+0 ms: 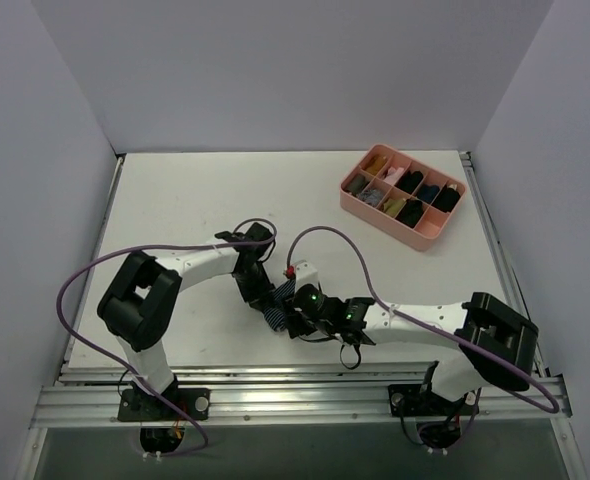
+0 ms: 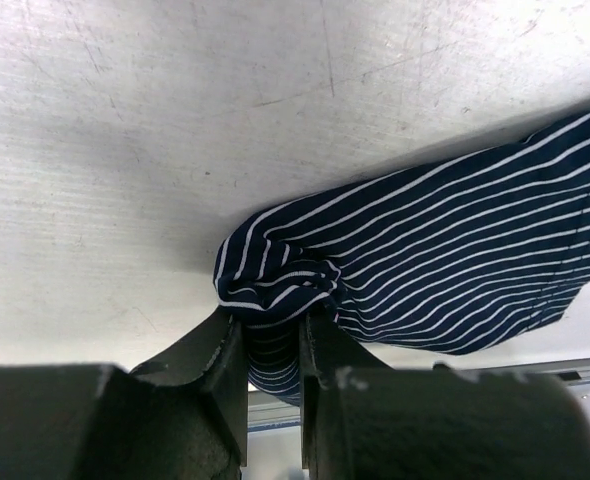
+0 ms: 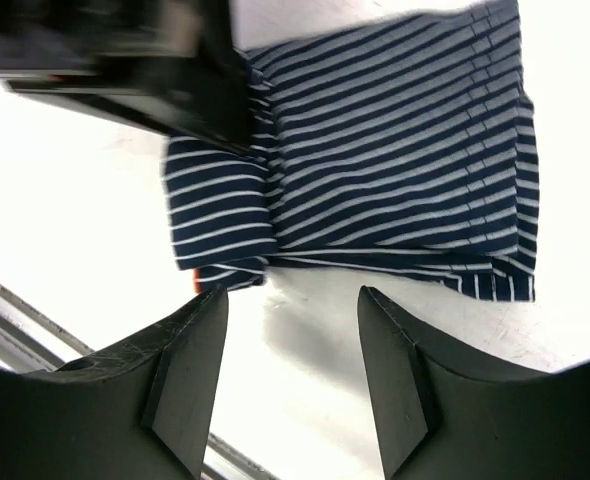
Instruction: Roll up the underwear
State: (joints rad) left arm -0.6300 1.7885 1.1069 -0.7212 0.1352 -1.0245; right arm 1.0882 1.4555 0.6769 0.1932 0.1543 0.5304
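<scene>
Left pincer (image 2: 273, 365), closed on a bunched end of the underwear (image 2: 445, 250) at the near middle of the table (image 1: 205, 190), seems to be starting the roll, right pincer (image 3: 290, 300) gaping empty beside it; next, turn that end over.

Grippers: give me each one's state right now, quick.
Left gripper: closed, pinching the soft navy pinstriped cloth underwear.
Right gripper: open, holding nothing.
</scene>
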